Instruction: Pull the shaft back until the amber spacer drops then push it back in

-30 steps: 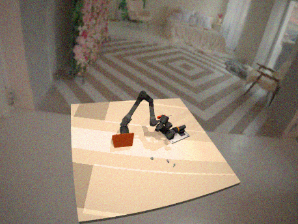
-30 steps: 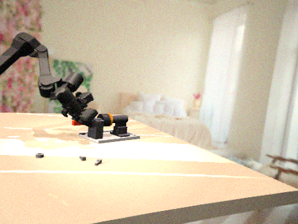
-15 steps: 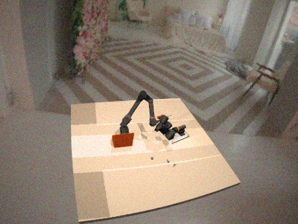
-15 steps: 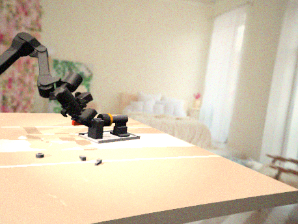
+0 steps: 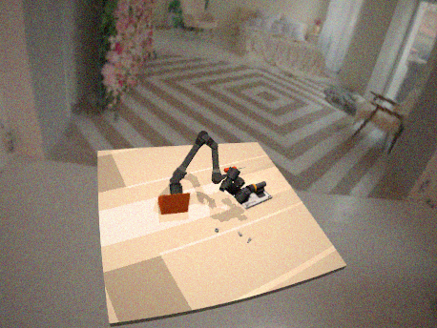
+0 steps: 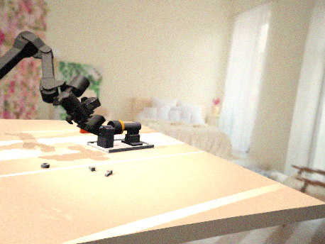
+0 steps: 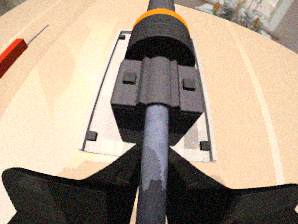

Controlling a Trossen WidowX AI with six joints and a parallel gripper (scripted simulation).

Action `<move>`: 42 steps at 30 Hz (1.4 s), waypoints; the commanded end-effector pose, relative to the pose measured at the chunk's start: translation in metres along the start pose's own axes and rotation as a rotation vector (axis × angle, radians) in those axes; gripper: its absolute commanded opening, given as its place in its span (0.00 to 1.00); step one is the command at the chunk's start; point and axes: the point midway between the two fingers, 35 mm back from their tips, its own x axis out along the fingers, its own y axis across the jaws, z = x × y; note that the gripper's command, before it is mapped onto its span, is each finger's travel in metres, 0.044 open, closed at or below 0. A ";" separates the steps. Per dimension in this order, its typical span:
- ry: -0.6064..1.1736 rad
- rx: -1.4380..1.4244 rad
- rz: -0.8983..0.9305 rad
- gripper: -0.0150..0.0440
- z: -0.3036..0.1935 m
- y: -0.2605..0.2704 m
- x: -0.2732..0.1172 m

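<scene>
The blue-grey shaft point(image 7: 155, 122) runs out of the near dark block point(image 7: 158, 85) point(image 6: 106, 137) toward the wrist camera. My gripper point(image 7: 152, 148) is shut on the shaft, one finger on each side, just short of that block. The amber spacer point(image 7: 160, 11) point(image 6: 122, 126) point(image 5: 255, 187) sits upright on the shaft line, between a wide dark cylinder point(image 7: 160, 40) point(image 6: 114, 126) and the housing point(image 6: 133, 127) over the far block. No gap shows beside the amber spacer. Individual dark spacers cannot be told apart.
The blocks stand on a pale baseplate point(image 6: 118, 150) point(image 7: 102, 107). A red-handled tool point(image 7: 12, 55) point(image 5: 226, 169) lies to its left in the wrist view. A dark ring point(image 6: 45, 165) point(image 5: 217, 230) and two small parts lie on the table. An orange-red block point(image 5: 174, 203) stands by the arm's base.
</scene>
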 end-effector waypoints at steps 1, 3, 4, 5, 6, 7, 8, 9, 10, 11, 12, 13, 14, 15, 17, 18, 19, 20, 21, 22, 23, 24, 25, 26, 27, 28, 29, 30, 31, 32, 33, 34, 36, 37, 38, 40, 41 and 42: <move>0.002 0.000 0.003 0.25 -0.003 0.000 -0.003; 0.002 0.000 0.003 0.25 -0.004 0.000 -0.004; 0.002 0.000 0.003 0.25 -0.005 0.000 -0.004; 0.002 0.000 0.003 0.25 -0.005 0.000 -0.005; 0.002 0.000 0.003 0.25 -0.005 0.000 -0.005; 0.002 0.000 0.003 0.25 -0.004 0.000 -0.004; 0.002 0.000 0.003 0.25 -0.004 0.000 -0.004; 0.002 0.000 0.003 0.25 -0.004 0.000 -0.004; 0.002 0.000 0.003 0.25 -0.004 0.000 -0.004; 0.002 0.000 0.003 0.25 -0.004 0.000 -0.004; 0.002 0.000 0.003 0.25 -0.004 0.000 -0.004; 0.002 0.000 0.003 0.25 -0.004 0.000 -0.004; 0.002 0.000 0.003 0.25 -0.004 0.000 -0.004; 0.002 0.000 0.003 0.25 -0.004 0.000 -0.004; 0.002 0.000 0.003 0.25 -0.005 0.000 -0.005; 0.002 0.000 0.003 0.25 -0.005 0.000 -0.005; 0.002 0.000 0.003 0.25 -0.005 0.000 -0.005; 0.002 0.000 0.003 0.25 -0.005 0.000 -0.005; 0.002 0.000 0.003 0.25 -0.005 0.000 -0.005; 0.002 0.000 0.003 0.25 -0.005 0.000 -0.005; 0.002 0.000 0.003 0.25 -0.005 0.000 -0.005; 0.002 0.000 0.003 0.25 -0.005 0.000 -0.005; 0.002 0.000 0.003 0.25 -0.005 0.000 -0.005; 0.002 0.000 0.003 0.25 -0.005 0.000 -0.005; 0.002 0.000 0.003 0.25 -0.006 0.000 -0.005; 0.002 0.000 0.003 0.25 -0.006 0.000 -0.005; 0.002 0.000 0.003 0.25 -0.006 0.000 -0.006; 0.002 0.000 0.003 0.25 -0.006 0.000 -0.006; 0.002 0.000 0.003 0.25 -0.006 0.000 -0.006; 0.002 0.000 0.003 0.25 -0.006 0.000 -0.006; 0.002 0.000 0.003 0.25 -0.006 0.000 -0.006; 0.002 0.000 0.003 0.25 -0.006 0.000 -0.006; 0.002 0.000 0.003 0.25 -0.006 0.000 -0.006; 0.002 0.000 0.003 0.25 -0.006 0.000 -0.006; 0.002 0.000 0.003 0.25 -0.007 0.000 -0.006; 0.002 0.000 0.003 0.25 -0.007 0.000 -0.007; 0.002 0.000 0.003 0.25 -0.007 0.000 -0.007; 0.002 0.000 0.003 0.25 -0.007 0.000 -0.007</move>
